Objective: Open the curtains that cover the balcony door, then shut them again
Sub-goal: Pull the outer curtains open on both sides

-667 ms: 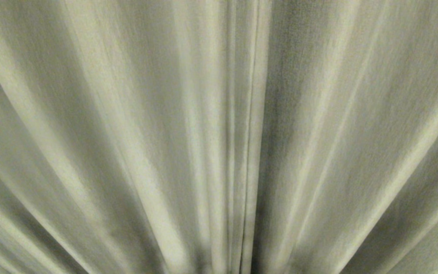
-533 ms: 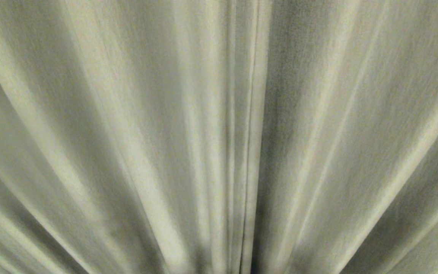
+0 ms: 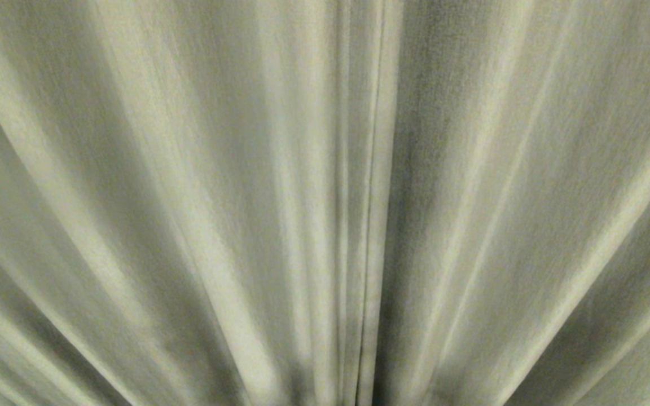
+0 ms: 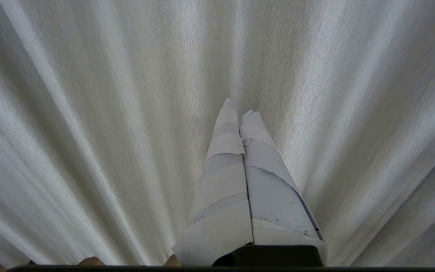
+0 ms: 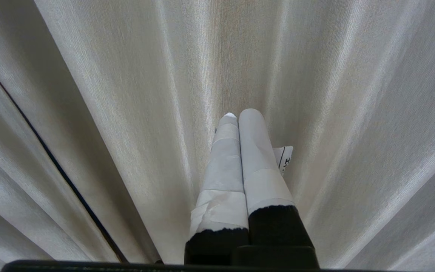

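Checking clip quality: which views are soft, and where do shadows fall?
Head view: the curtains look soft, with dark shading beside the centre seam. Left wrist view: weave crisp around the left gripper. Right wrist view: equally sharp at the right gripper.

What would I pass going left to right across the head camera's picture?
Left curtain panel with its long pleats → the thin dark line where the two hemmed edges meet → right curtain panel. No glass shows; neither gripper is in this view.

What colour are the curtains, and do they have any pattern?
The curtains are plain cream, finely woven, with long vertical pleats and no print; the left wrist view shows it best.
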{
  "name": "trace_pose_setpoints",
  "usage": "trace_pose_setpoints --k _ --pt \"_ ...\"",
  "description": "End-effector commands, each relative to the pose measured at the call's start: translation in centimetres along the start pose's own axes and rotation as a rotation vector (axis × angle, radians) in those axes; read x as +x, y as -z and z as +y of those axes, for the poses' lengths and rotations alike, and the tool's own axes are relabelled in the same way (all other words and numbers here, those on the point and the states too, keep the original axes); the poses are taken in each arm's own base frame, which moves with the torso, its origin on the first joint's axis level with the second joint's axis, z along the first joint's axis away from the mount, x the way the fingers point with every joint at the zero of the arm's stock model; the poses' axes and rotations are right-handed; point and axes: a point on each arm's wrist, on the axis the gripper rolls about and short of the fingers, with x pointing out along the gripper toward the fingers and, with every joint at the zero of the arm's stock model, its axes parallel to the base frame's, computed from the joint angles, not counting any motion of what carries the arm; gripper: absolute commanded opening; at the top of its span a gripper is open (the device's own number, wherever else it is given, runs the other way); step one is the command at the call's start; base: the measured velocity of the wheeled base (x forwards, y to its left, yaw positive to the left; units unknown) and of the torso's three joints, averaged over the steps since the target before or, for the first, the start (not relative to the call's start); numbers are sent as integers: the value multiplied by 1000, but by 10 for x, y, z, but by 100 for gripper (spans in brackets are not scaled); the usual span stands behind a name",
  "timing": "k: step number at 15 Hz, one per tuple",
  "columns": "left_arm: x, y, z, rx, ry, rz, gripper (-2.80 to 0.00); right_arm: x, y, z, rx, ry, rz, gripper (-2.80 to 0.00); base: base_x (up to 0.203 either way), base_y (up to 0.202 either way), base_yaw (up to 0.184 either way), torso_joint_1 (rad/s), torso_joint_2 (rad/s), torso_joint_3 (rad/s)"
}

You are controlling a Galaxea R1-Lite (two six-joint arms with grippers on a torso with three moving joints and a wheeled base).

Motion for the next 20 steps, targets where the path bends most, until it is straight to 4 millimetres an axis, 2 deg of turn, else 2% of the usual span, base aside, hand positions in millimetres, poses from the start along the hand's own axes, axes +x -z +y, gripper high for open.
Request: trace_pose_setpoints --k 1,14,20 --pt "0 0 0 0 -1 -1 -280 0 0 0 0 0 0 -280 0 0 0 0 0 0" --pt "0 0 0 14 -5 1 -280 0 0 0 0 0 0 -280 0 0 0 0 0 0" --pt "-1 -17 0 77 -6 -167 -280 0 0 0 0 0 0 -280 0 0 0 0 0 0"
